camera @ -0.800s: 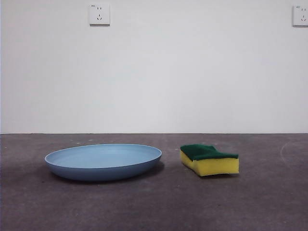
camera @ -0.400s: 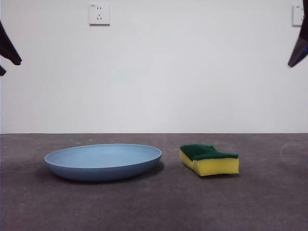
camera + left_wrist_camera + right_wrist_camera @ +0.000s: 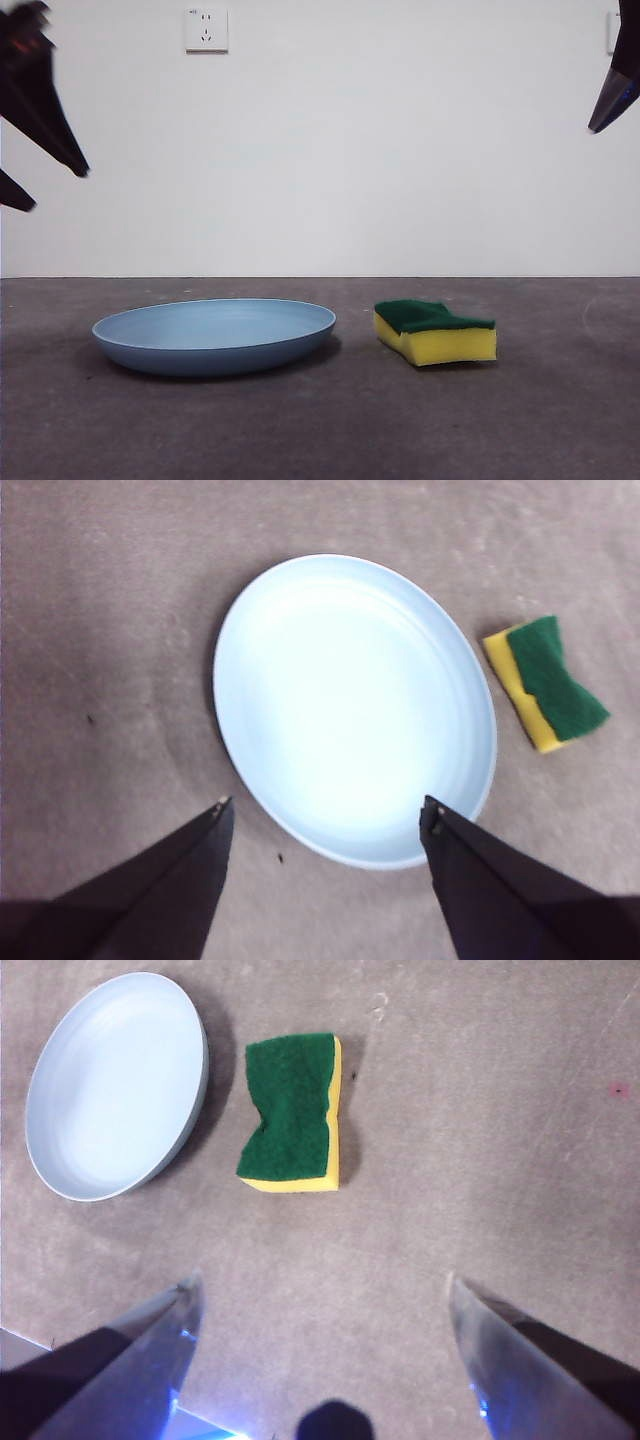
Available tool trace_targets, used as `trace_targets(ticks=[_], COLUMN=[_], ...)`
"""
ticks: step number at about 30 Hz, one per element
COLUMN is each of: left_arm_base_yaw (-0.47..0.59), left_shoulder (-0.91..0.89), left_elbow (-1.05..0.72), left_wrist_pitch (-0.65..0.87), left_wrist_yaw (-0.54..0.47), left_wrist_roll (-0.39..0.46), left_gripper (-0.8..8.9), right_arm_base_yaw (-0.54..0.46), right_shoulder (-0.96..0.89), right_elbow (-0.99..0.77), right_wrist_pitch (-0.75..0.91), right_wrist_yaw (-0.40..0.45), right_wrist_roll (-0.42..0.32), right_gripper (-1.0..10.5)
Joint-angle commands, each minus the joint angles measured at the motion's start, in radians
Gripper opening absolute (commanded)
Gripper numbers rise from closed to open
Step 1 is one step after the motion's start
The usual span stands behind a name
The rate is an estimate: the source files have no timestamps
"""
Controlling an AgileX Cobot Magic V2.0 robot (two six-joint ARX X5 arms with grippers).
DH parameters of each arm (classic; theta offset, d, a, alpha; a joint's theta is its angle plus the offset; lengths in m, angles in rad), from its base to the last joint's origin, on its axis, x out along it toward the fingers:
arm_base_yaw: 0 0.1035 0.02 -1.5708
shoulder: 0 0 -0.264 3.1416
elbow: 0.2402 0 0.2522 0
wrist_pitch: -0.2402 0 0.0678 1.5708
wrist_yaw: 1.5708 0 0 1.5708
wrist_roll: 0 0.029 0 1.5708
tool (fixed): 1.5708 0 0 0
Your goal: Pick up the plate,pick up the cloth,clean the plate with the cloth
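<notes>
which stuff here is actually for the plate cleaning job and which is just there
For the job:
- plate, light blue, flat on the table
- sponge, yellow with green top, beside the plate, apart from it
- left gripper, open above the plate
- right gripper, open, high near the sponge

Just there:
- wall sockets
- table

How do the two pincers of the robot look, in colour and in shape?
The left pincer has two matte black jaws, broad at the base and tapering to narrow tips. The right pincer has the same wedge shape but looks glossy grey with blue glints near the base. No cables or markings show.
</notes>
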Motion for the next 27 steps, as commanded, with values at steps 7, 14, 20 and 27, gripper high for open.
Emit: trace_targets(ticks=[7,14,20,27], left_arm_base_yaw=[-0.022,-0.068,-0.105,-0.124], left_shoulder=[0.304,0.469,0.555,0.603], left_elbow=[0.174,0.223,0.223,0.223], left_wrist_pitch=[0.012,0.039,0.064,0.089], left_wrist_yaw=[-0.048,-0.106,-0.163,-0.166], left_wrist_roll=[0.029,0.029,0.029,0.028], left_gripper=[3.13,3.13,3.13,3.08], right_arm_base_yaw=[0.001,0.001,0.002,0.002], right_shoulder=[0.000,0.000,0.000,0.000], right_elbow=[0.004,0.004,0.004,0.004], right_wrist_pitch=[0.004,0.004,0.004,0.004], right_wrist_yaw=[-0.003,-0.006,-0.006,-0.006], right_wrist_roll=[0.003,0.003,0.004,0.005], right_gripper=[4.1,4.1,4.1,4.1])
